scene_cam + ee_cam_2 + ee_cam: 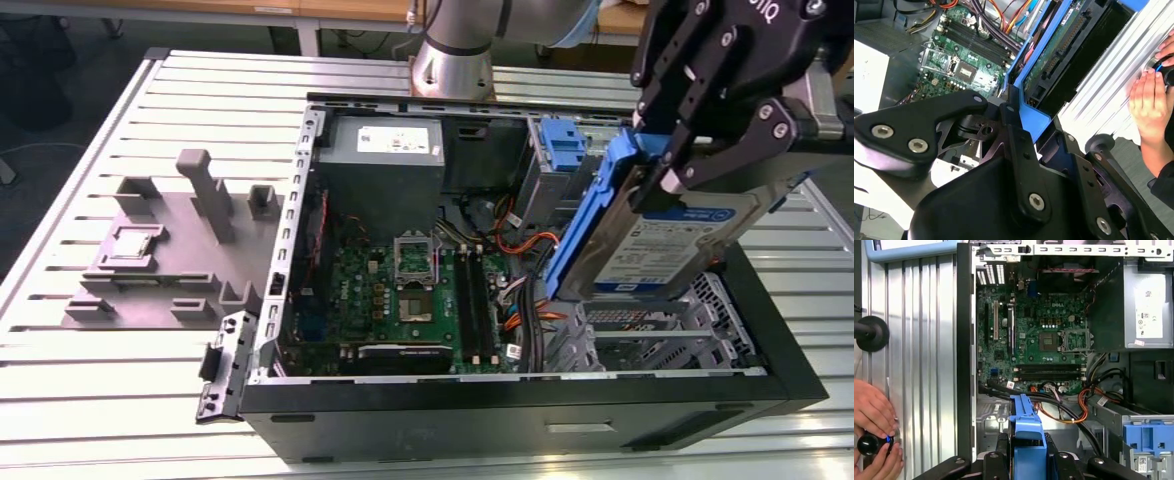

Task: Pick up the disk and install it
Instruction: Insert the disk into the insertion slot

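The disk (667,245) is a silver drive with a blue-and-white label and blue side rails. It hangs tilted above the right side of the open computer case (534,405), over the metal drive cage (654,335). My gripper (701,160) is shut on its upper end. In the second wrist view, the black fingers (1014,125) clamp the blue rail (1031,117), and the drive's circuit side (1064,50) faces the camera. In the first wrist view, the blue rail (1026,435) sits between the fingers, pointing toward the case's interior.
Inside the case are the motherboard (400,290), a grey power supply (380,150) and a bare blue bracket (567,150). Orange and black cables (1079,410) run near the cage. A grey fixture (174,240) lies on the table at the exterior view's left. A person's hand (874,415) rests beside the case.
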Action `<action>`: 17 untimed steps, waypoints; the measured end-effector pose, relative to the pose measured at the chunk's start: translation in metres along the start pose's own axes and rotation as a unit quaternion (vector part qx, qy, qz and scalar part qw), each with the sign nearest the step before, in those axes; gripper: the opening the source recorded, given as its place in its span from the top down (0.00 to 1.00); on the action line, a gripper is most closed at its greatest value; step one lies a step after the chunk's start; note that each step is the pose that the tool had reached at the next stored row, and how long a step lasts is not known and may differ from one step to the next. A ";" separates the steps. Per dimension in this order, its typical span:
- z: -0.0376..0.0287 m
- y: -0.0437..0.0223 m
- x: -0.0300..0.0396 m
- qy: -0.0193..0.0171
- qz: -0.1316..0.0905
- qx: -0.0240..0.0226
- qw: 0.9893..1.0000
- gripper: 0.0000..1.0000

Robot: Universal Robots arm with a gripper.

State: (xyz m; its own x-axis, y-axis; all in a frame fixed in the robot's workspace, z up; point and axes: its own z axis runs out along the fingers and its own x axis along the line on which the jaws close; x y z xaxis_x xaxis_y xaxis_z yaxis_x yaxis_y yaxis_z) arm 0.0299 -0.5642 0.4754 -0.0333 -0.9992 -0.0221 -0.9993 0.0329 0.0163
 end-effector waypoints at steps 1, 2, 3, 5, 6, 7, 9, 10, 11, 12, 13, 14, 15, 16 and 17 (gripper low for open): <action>0.0003 -0.0012 0.0002 0.000 0.000 0.000 1.000 0.64; 0.0006 -0.0026 0.0004 0.000 0.000 0.000 1.000 0.64; 0.0008 -0.0039 0.0005 0.000 0.000 0.000 1.000 0.64; 0.0012 -0.0068 0.0007 0.000 0.000 0.000 1.000 0.64; 0.0014 -0.0081 0.0008 0.000 0.000 0.000 1.000 0.64; 0.0016 -0.0094 0.0008 0.000 0.000 0.000 1.000 0.64; 0.0019 -0.0110 0.0010 0.000 0.000 0.000 1.000 0.64; 0.0020 -0.0115 0.0011 0.000 0.000 0.000 1.000 0.64; 0.0020 -0.0115 0.0011 0.000 0.000 0.000 1.000 0.64; 0.0020 -0.0115 0.0011 0.000 0.000 0.000 1.000 0.64; 0.0021 -0.0116 0.0011 0.000 0.000 0.000 1.000 0.64; 0.0022 -0.0116 0.0011 0.000 0.000 0.000 1.000 0.64; 0.0022 -0.0116 0.0011 0.000 0.000 0.000 1.000 0.64; 0.0022 -0.0116 0.0011 0.000 0.000 0.000 1.000 0.64; 0.0021 -0.0119 0.0011 0.000 0.000 0.000 1.000 0.64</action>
State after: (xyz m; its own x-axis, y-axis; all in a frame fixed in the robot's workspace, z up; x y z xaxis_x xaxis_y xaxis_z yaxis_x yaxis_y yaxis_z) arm 0.0417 -0.5656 0.4730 -0.0332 -0.9992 -0.0221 -0.9993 0.0329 0.0163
